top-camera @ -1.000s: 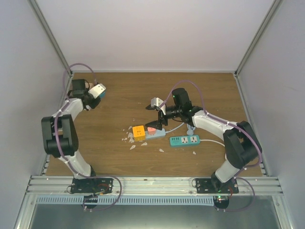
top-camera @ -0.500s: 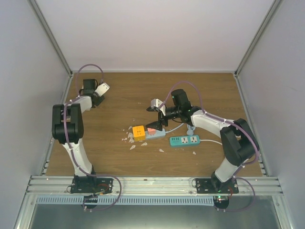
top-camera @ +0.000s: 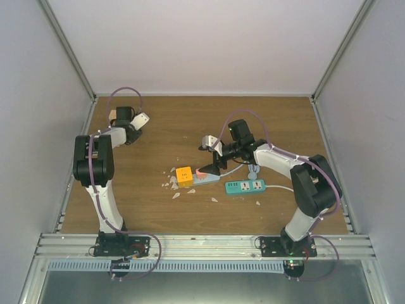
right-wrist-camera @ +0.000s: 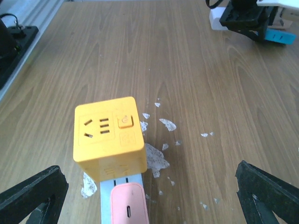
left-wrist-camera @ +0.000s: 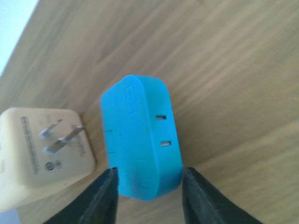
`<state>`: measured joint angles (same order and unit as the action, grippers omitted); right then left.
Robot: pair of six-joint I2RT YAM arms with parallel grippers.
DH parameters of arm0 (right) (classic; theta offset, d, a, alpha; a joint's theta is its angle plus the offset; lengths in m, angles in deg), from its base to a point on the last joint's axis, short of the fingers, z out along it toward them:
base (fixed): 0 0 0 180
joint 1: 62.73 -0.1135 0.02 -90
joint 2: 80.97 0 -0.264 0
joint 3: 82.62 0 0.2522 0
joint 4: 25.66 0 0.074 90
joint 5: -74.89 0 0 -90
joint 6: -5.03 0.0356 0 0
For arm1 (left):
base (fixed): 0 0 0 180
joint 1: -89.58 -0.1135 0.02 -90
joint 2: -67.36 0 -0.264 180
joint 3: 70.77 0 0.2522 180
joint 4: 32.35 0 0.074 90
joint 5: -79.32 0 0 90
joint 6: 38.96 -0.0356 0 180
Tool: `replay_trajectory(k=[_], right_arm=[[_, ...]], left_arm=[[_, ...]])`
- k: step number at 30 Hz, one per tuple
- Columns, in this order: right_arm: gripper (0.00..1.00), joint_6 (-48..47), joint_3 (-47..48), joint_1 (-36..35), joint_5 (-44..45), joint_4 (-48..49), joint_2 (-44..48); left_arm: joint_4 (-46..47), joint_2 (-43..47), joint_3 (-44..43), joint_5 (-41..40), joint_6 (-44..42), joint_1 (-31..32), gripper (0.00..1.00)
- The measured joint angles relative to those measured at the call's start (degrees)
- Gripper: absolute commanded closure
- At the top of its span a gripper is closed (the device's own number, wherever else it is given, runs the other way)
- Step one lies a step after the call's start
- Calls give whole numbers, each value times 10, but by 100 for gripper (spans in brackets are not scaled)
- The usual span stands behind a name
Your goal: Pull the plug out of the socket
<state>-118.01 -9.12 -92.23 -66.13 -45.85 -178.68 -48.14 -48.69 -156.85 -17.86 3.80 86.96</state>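
The socket, a pale grey-blue power strip [top-camera: 209,178], lies mid-table. A yellow cube adapter [top-camera: 184,175] sits on its left end, with a pink plug [top-camera: 201,171] beside it. In the right wrist view the cube [right-wrist-camera: 108,137] and the pink plug [right-wrist-camera: 130,205] stand on the strip [right-wrist-camera: 105,196]. My right gripper [top-camera: 212,166] hovers over the pink plug, wide open, with its fingers [right-wrist-camera: 32,196] far apart. My left gripper [top-camera: 139,120] is at the back left, opening round a blue adapter [left-wrist-camera: 140,140] just over the wood, with its fingers [left-wrist-camera: 105,196] at the adapter's sides.
A cream plug [left-wrist-camera: 44,154] lies prongs-up just left of the blue adapter. A teal power strip [top-camera: 245,186] with a white cable lies right of the socket. White flakes [right-wrist-camera: 154,156] are scattered round the yellow cube. Walls enclose the table at the back and both sides.
The left arm has folded up at the back left and its gripper with the blue adapter has shifted slightly right. The right gripper has dropped a little toward the pink plug.
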Motion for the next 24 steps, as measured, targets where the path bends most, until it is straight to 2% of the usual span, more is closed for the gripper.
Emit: replay_trajectory(k=[4, 10, 17, 21, 24], right_arm=[[3, -30, 5, 6, 6, -20, -9], [8, -76, 5, 11, 14, -51, -24], [13, -115, 14, 11, 17, -83, -48], [16, -126, 22, 11, 16, -94, -60], [20, -128, 25, 8, 16, -98, -70]], left_arm=[[-34, 1, -2, 29, 7, 0, 28], [-112, 57, 0, 131, 18, 0, 2], [-217, 203, 38, 337, -9, 1, 1], [-275, 249, 67, 450, -25, 7, 1], [-302, 272, 98, 502, -31, 22, 1]])
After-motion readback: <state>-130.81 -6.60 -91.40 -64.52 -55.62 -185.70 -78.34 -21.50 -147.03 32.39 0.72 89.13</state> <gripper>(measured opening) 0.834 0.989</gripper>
